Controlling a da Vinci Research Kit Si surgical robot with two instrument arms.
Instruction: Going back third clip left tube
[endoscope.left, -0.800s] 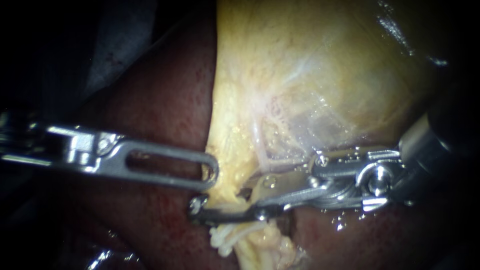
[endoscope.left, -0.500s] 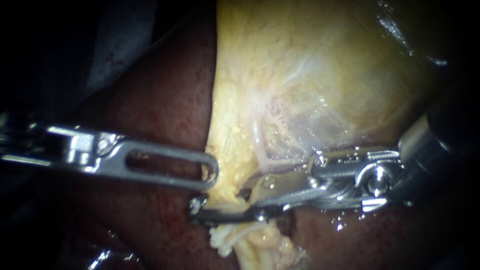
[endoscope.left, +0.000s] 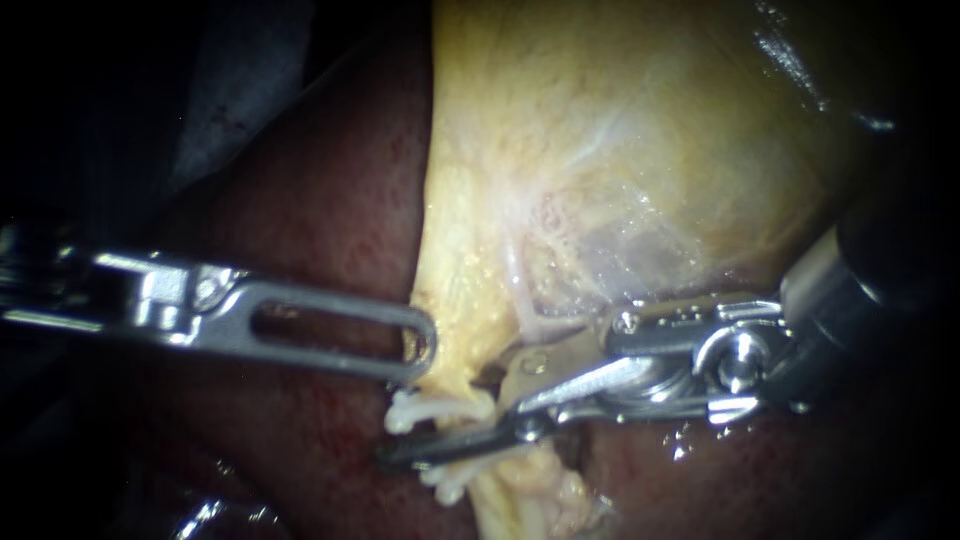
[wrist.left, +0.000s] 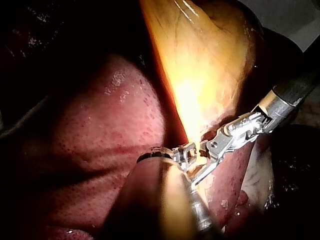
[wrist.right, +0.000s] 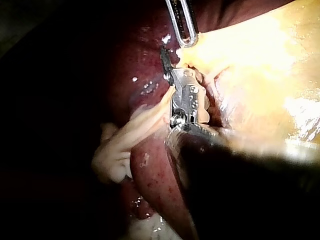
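Dark red liver (endoscope.left: 330, 230) forms the backdrop. At the left, the lower edge of the yellow gallbladder (endoscope.left: 620, 150) is clamped by the left instrument (endoscope.left: 420, 352), apparently so that it is held taut. Just right of that, the pale tube (endoscope.left: 440, 407) is laid bare between the parted jaws of the right instrument (endoscope.left: 443, 422); nothing is gripped by them.

The left instrument (endoscope.left: 425, 348) is cut off at the view's edge.
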